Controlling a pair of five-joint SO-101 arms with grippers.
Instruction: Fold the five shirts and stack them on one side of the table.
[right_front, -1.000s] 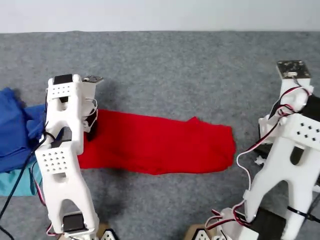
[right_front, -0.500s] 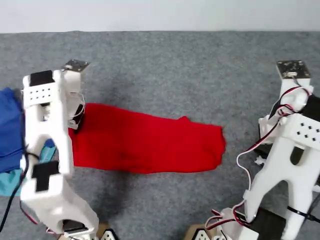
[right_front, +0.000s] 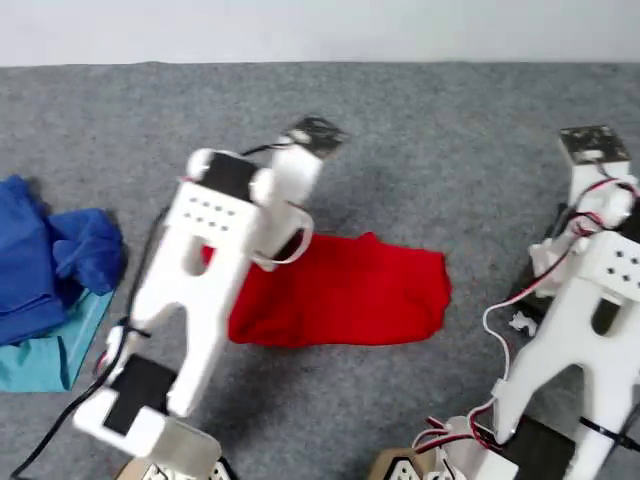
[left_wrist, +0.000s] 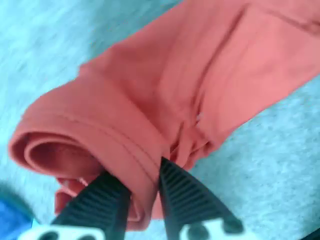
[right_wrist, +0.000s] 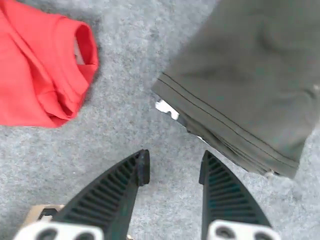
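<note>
A red shirt (right_front: 345, 290) lies partly folded near the middle of the grey tabletop (right_front: 450, 130), spread as a long band running left to right. Its left end is lifted off the surface and curls over into a soft roll. The left gripper (left_wrist: 145, 192) has this raised end pinched between its two black ribbed fingers (left_wrist: 187, 195), which are closed down tight on a hemmed edge of the red shirt (left_wrist: 200, 90), with folds of fabric bunching around them. In the high view the white left arm (right_front: 215, 260) leans in from the near edge over that end of the shirt and covers it. The right end of the shirt rests flat on the tabletop, with an open sleeve cuff facing the right edge.

The right gripper (right_wrist: 172, 170) hangs above bare grey surface, its fingers spread well apart and holding nothing. It sits between the red shirt's cuff (right_wrist: 82, 55) and a dark olive shirt (right_wrist: 250, 75), which lies folded toward the right edge, apart from the red one. The white right arm (right_front: 590, 300) stands at the right edge.

At the left edge a crumpled blue shirt (right_front: 45, 260) lies on top of a teal shirt (right_front: 40, 360), closer to the near left corner.
</note>
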